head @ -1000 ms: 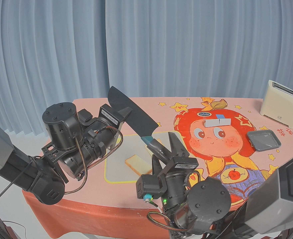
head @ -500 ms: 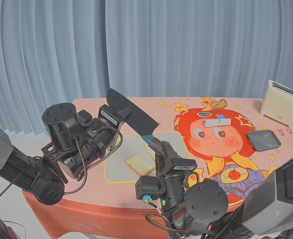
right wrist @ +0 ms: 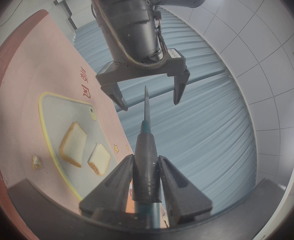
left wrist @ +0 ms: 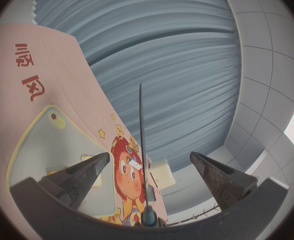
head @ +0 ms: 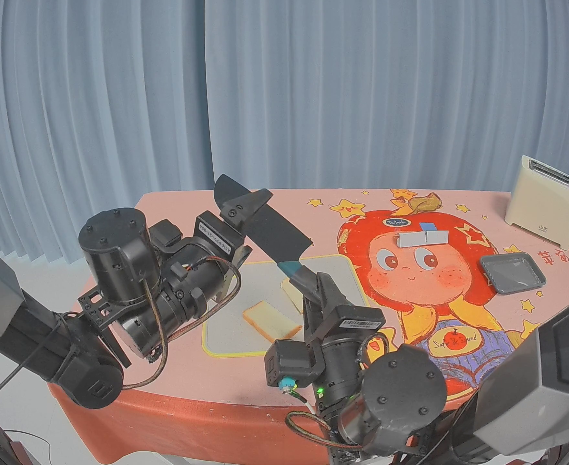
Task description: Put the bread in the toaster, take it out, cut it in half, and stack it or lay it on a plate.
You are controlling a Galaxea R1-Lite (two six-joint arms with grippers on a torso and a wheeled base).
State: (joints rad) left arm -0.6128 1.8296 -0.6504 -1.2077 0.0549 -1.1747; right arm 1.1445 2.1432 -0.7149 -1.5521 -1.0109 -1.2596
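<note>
A: How far along is it, going by the worktop (head: 297, 198)?

B: Mostly done, I'd say. Take the cutting board (head: 229, 330) as the marker. The toaster (head: 546, 198) stands well off to the robot's right of it, with nothing sticking out of the slot. The plate (head: 511, 272) lies between board and toaster, no bread on it yet.

A: And the bread?

B: The bread (right wrist: 73, 144) lies on the board in two pieces, just beside each other, so the cut looks made.

A: The knife?

B: The knife (head: 278, 234) hangs above the board, blade slanting upward. The right claw (right wrist: 146, 159) is clamped on its handle. The left claw (left wrist: 149, 154) is spread wide, one finger on either side of the blade, not touching it.

A: What's left?

B: Getting both pieces from the board to the plate, likely once the knife is set down.
</note>
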